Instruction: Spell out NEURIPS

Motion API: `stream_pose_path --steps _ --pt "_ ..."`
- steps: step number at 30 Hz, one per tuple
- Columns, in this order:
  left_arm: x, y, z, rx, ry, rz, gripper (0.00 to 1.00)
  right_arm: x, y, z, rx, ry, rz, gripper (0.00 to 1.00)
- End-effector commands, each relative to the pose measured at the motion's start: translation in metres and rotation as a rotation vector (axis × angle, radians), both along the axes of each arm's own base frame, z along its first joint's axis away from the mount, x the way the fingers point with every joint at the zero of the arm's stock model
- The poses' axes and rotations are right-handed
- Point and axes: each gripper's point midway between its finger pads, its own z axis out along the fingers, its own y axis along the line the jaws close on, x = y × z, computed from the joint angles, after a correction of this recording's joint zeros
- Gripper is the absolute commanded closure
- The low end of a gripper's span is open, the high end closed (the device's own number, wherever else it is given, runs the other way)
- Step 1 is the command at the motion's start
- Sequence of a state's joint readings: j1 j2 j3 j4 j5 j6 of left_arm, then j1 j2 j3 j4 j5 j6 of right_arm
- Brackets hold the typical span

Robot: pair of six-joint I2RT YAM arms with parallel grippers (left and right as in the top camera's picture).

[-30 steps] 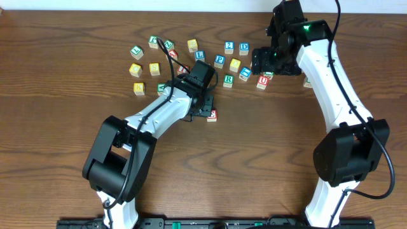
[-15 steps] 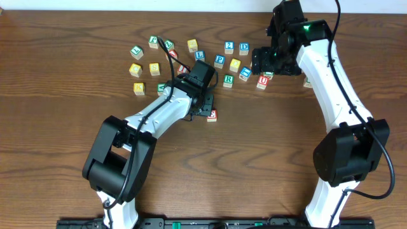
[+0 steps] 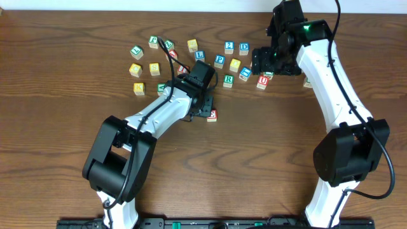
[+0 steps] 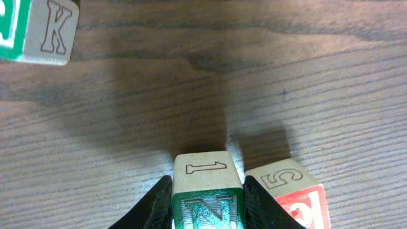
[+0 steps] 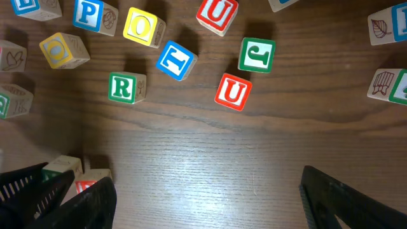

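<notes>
N cube [image 4: 208, 191]: green letter N on the face toward the left wrist camera, numeral 1 outlined on its top face. It sits clamped between the 2 fingers of the left gripper [image 4: 208, 213], whose jaws stand narrow against the cube's sides, on the wooden table [image 3: 63, 114].

Red cube [image 4: 292, 200]: numeral 5 on its top face, just beside the N cube, with 1 finger between them.

K cube [image 4: 54, 32]: letter K outlined on a plain wood face, a green face next to it; well apart from the N cube, farther out from the gripper.

Right wrist view, lettering read and counted:
- 2 red U cubes [image 5: 233, 91]
- 1 green R cube [image 5: 126, 87]
- 1 blue P cube [image 5: 87, 14]
- 1 blue T cube [image 5: 176, 59]
- 1 green J cube [image 5: 257, 55]
- 2 yellow cubes [image 5: 145, 25], each with a round letter that reads as O

In the overhead view the R, P and U cubes all lie beyond the N cube toward the table's far edge and to its right, well apart from it; the R cube is the closest of these to it. A blue 2 cube [image 3: 229, 46] and a blue D cube [image 3: 244, 48] lie farther out again.

Right gripper [image 5: 206, 184]: jaws spread wide over bare wood, gripping no cube; the 2 U cubes lie just past its fingertips. It stands well to the right of the N cube.
</notes>
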State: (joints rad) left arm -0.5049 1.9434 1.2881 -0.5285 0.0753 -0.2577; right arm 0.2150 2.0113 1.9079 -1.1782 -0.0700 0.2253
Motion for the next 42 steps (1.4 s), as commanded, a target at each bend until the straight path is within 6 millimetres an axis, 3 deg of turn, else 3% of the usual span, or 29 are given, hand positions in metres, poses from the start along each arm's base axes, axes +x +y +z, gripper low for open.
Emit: stream_pose_path --steps 1,17,20,30,36,42 --pt "-0.002 0.005 -0.007 0.026 0.022 0.006 0.68 0.0 -0.004 -0.004 -0.016 0.006 0.006 0.13" --pt "0.0 0.006 -0.006 0.029 0.011 0.008 0.67 -0.001 -0.004 -0.004 -0.017 0.01 0.006 0.13" --pt "0.0 0.006 -0.006 0.029 0.011 0.008 0.5 -0.001 -0.004 -0.004 -0.017 0.01 0.006 0.13" --pt "0.005 0.007 0.0 0.026 0.0 0.007 0.47 -0.001 -0.004 -0.004 -0.015 0.01 0.007 0.14" --pt "0.011 0.025 0.03 0.014 -0.022 0.053 0.47 -0.005 0.01 -0.003 0.011 0.015 0.035 0.18" --pt "0.015 0.051 0.084 -0.026 -0.106 0.116 0.47 -0.014 0.035 -0.008 0.011 0.024 0.083 0.24"
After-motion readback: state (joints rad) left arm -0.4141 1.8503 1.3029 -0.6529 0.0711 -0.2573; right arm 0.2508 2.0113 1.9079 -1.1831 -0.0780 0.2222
